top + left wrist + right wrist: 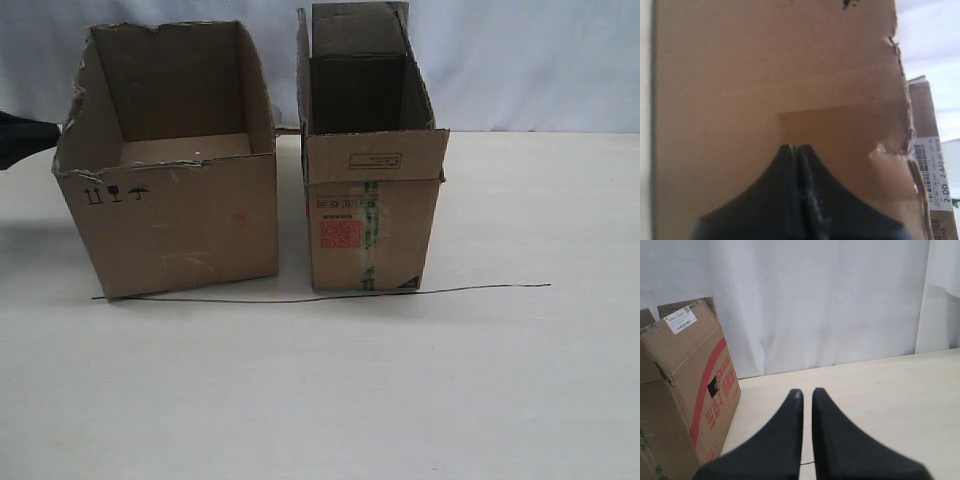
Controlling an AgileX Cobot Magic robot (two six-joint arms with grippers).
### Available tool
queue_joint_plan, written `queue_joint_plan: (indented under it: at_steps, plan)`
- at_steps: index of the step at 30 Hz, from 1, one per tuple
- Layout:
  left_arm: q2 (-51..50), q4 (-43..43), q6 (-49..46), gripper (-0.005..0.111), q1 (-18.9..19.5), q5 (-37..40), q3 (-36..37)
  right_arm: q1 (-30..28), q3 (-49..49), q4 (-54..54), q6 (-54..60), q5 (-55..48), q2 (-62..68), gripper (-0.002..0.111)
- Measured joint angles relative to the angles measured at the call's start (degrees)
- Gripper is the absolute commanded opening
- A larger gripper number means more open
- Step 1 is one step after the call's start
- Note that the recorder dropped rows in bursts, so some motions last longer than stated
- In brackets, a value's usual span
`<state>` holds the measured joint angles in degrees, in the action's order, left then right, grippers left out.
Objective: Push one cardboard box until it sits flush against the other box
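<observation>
The cardboard box [170, 215] sits mouth up, printed side toward camera.

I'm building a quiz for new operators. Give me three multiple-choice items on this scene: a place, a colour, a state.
1. Where is the left gripper? A) against the outer side wall of the wide box B) on the tabletop in front C) high overhead
2. What colour is the square label on the tall box? A) blue B) red C) yellow
3. How do the boxes stand? A) flush B) stacked C) apart
Answers: 1 A, it sits shut against bare cardboard; 2 B, red print on the front; 3 C, a gap shows between them.
</observation>
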<state>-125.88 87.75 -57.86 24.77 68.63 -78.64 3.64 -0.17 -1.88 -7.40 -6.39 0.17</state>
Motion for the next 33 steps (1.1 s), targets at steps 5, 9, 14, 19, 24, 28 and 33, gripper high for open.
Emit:
queue_joint_plan:
  at_steps: [5, 9, 14, 19, 24, 28, 33]
  plan:
    - [-2.16, 0.51, -0.13, 0.0, -3.88, -1.05, -5.54, 0.0, 0.0, 0.0, 0.0, 0.0, 0.0, 0.005]
    - [-5.69, 0.76, 1.42, 0.0, -6.12, -2.15, -11.94, 0.0, 0.0, 0.0, 0.0, 0.0, 0.0, 0.005]
    - [-11.5, 1.75, 3.15, 0.0, -9.55, -0.27, -18.09, 0.0, 0.0, 0.0, 0.0, 0.0, 0.0, 0.005]
    - [-12.16, 2.72, 3.44, 0.0, -10.69, 0.03, -18.21, 0.0, 0.0, 0.0, 0.0, 0.0, 0.0, 0.005]
    - [-12.16, 3.78, 3.98, 0.0, -10.69, 0.03, -18.21, 0.0, 0.0, 0.0, 0.0, 0.0, 0.0, 0.005]
    - [-12.16, 3.92, 5.16, 0.0, -11.14, 0.03, -18.21, 0.0, 0.0, 0.0, 0.0, 0.0, 0.0, 0.005]
    - [-12.16, 4.05, 5.39, 0.0, -12.1, 0.03, -18.21, 0.0, 0.0, 0.0, 0.0, 0.0, 0.0, 0.005]
